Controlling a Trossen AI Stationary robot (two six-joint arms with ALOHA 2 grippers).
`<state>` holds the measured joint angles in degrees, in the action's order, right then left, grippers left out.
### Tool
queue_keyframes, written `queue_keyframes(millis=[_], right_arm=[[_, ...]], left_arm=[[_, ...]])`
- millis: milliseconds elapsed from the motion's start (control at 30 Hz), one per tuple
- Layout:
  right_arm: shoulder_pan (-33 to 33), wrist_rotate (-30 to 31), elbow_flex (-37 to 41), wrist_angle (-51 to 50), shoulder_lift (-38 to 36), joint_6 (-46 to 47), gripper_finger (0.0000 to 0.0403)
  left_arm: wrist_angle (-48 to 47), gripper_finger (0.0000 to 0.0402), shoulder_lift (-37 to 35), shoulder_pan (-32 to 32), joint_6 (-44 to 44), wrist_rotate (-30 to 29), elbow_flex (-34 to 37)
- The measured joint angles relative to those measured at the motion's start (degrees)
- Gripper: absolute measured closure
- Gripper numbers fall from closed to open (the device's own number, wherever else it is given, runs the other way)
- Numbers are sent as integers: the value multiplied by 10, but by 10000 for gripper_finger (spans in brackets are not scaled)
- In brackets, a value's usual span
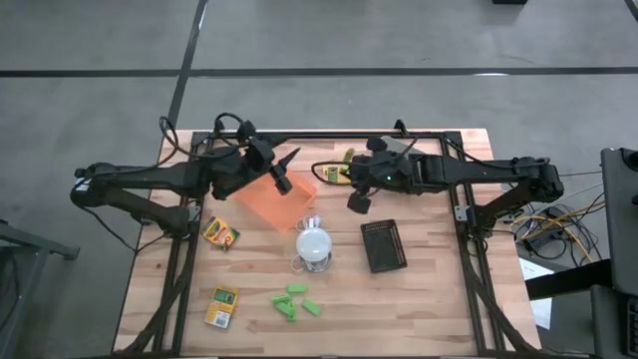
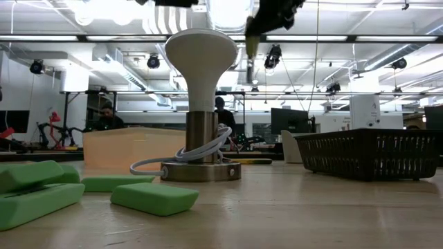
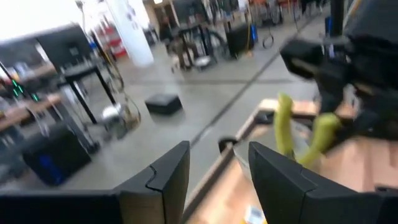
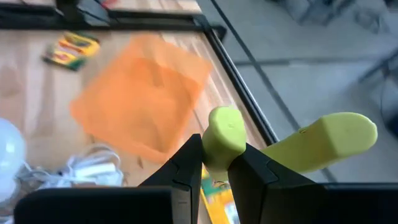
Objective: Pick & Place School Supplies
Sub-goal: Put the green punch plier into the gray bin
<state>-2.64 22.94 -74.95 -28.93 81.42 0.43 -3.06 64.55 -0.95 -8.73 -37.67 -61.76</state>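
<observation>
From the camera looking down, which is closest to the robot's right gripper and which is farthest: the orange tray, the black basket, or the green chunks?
From the right gripper, seen from above:
1. Orange tray, just to its left, under the left arm.
2. Black basket, a little below it, on the table's right half.
3. Green chunks, farthest, near the table's front edge.

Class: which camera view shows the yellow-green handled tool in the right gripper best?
The right wrist view: the yellow-green handled tool is seen close up, pinched in the right gripper. The left wrist view shows both handles farther off, the high view only a speck, and the low view a sliver at the top.
</observation>
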Motion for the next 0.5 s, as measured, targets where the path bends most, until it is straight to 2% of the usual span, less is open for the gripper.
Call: queue_keyframes(millis=[233, 500], right_arm=[[-70, 0, -27, -122, -4, 104, 344], [-178, -23, -41, -256, -4, 167, 344]], left_arm=[[-127, 232, 0, 0, 118, 0, 0], [-190, 232, 0, -1, 209, 1, 2]])
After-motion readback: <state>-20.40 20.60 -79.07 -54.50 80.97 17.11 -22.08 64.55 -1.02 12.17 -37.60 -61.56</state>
